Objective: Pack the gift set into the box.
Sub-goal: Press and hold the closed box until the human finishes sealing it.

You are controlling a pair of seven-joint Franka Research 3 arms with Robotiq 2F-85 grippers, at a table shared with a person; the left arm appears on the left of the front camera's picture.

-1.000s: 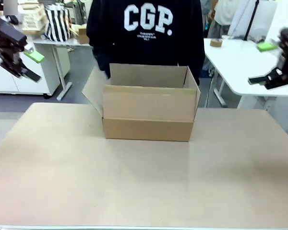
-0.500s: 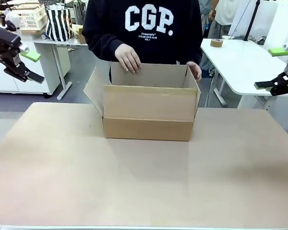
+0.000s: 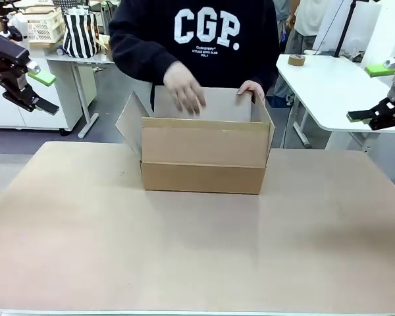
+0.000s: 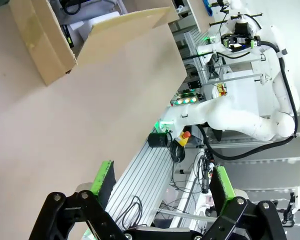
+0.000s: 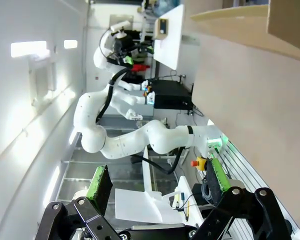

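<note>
Legible print: "CGP." in big white letters on the person's black sweatshirt [image 3: 204,29]. Smaller lines under it, too small to read. No print visible on the box [image 3: 204,148].

Box position: far middle of the surface [image 3: 197,257], directly in front of the person, standing open with flaps up. Side flap at picture left angled outward. Seen from the left wrist as a corner at top left [image 4: 45,45], upper part cut off by the frame. Seen from the right wrist as a corner at top right [image 5: 290,20], mostly cut off.

Hidden: box interior blocked by the near flap in the front view, contents not determinable.

Hands: blurred hand [image 3: 183,89] over the box opening, outline smeared. Other hand [image 3: 251,89] on the back rim near the far corner.

Left tool [image 3: 43,91]: raised off the surface at the far left, well apart from the box, fingers spread wide, nothing between them [image 4: 162,180].

Right tool [image 3: 370,92]: raised at the far right, partly cut by the frame edge, well apart from the box, also spread wide and holding nothing [image 5: 158,179].

Background: striped bag [image 3: 79,31], tape roll [image 3: 296,59] on a white table.
</note>
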